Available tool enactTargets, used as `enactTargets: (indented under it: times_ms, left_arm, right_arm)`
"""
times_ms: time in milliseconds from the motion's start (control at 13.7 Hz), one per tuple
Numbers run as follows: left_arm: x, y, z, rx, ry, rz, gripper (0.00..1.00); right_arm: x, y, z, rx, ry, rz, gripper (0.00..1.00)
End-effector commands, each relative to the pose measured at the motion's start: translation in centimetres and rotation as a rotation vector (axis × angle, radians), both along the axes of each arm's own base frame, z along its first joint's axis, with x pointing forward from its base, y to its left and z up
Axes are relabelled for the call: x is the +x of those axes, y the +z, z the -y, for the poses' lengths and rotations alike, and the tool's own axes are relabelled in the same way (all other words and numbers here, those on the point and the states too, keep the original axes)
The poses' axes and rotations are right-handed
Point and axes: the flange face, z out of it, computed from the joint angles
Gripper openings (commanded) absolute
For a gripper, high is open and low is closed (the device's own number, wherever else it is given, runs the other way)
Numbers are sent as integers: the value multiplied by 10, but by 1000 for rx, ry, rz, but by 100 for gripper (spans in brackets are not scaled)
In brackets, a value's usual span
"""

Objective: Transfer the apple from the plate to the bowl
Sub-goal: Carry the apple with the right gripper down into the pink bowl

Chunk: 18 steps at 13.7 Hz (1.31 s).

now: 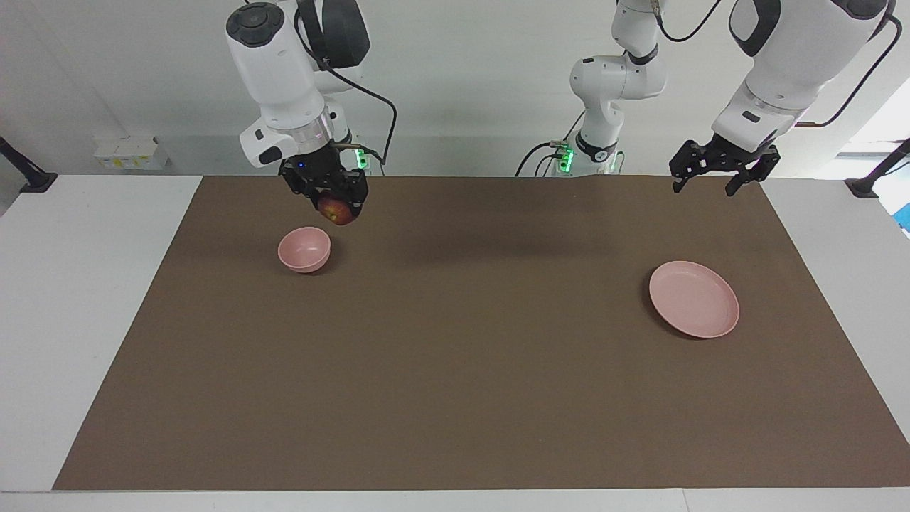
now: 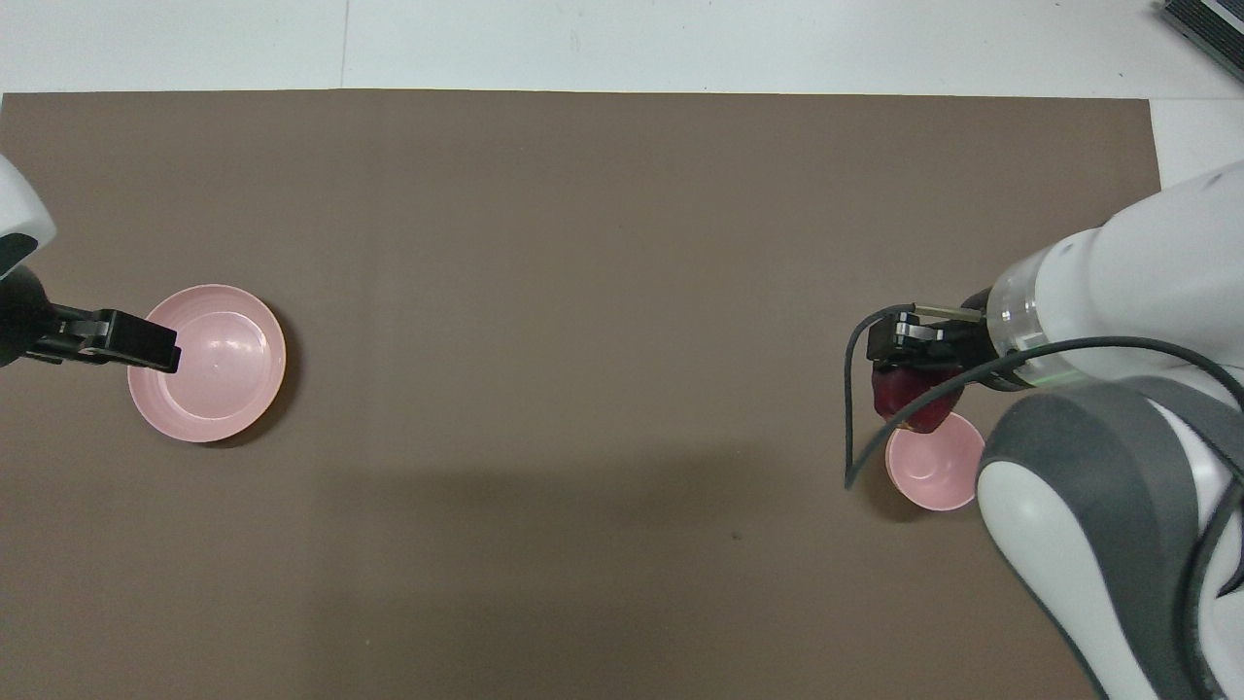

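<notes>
Facing view, across frame: bowl [image 1: 304, 249] on brown mat [image 1: 455, 355] twd right arm's end, nothing inside. R gripper [image 1: 338, 206] up in air, clamped on apple [image 1: 339, 210], apple hanging approx over bowl's rim, exact overlap hard to judge from overhead view. Plate [image 1: 694, 299] bare at left arm's end. L gripper [image 1: 714, 181] raised, fingers spread, holding nothing, waiting near mat edge by plate.

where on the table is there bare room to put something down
The brown mat is bare between the bowl and the plate. Busy only near the bowl, where the right hand holds the apple.
</notes>
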Motion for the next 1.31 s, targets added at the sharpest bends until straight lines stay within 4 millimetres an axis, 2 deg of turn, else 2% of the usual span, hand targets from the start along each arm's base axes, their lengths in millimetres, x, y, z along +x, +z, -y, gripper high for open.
enactTargets:
  times_ms: [0,218,291,364,437,510,728,1092,1238]
  left_arm:
    - [-4,7,4,-25,-5,22,100]
    - [-1,20,5,-113,2,73,100]
    - [-5,33,2,-115,4,95,100]
    - [-6,45,-2,-120,21,114,100]
    - [-8,46,0,-113,14,110,100]
    - [-13,47,-9,-92,24,90,100]
    - [-17,47,-12,-66,24,79,100]
    - [-16,48,-12,-67,24,82,100]
    - [-16,48,-12,-67,29,82,100]
  right_arm:
    - [-10,-5,44,-45,138,-21,0]
    - [-23,-33,85,-36,192,-72,0]
    - [-31,-46,91,-35,182,-95,0]
    - [-38,-62,92,-34,176,-112,0]
    - [-49,-79,91,-35,177,-98,0]
    - [-58,-93,91,-37,178,-63,0]
    - [-65,-146,94,-36,166,-52,0]
    - [-77,-206,100,-34,143,-57,0]
    - [-76,-221,103,-33,139,-55,0]
